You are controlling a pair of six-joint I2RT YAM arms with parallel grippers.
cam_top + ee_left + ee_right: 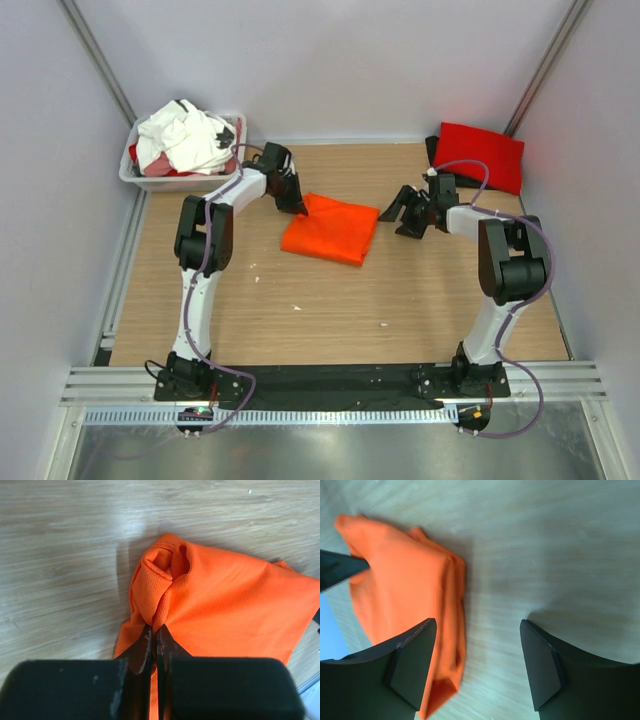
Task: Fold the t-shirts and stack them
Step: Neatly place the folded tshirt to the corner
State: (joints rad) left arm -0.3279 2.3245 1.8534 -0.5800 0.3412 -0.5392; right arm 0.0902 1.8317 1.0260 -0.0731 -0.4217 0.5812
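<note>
Pressed tight together at the bottom of the left wrist view, the left gripper (155, 630) is clenched on a small bunched corner of the orange t-shirt (225, 605). The cloth puckers into a rounded fold just above the tips. The shirt lies folded into a rough square near the middle of the wooden table (330, 320), slightly toward the far side.

The right gripper (477, 623) is released, its jaws standing wide and holding nothing. It hovers just beside the shirt's right edge, one finger over the cloth and the other over bare wood.

The likely trouble is the one-sided pinch. Only a small bit of fabric is caught, so a lift or pull by the left arm alone could drag the layers apart and undo the fold, or the cloth could slip free. If the right gripper closes where it is, it may catch only the top layer at the edge.

A folded red t-shirt (483, 152) lies in the far right corner, well apart. The right arm stands between it and the orange shirt, so it sits in the path to that spot. A white tub (150, 183) in the far left corner holds a heap of shirts (185, 135), white with some red showing, not yet folded.
</note>
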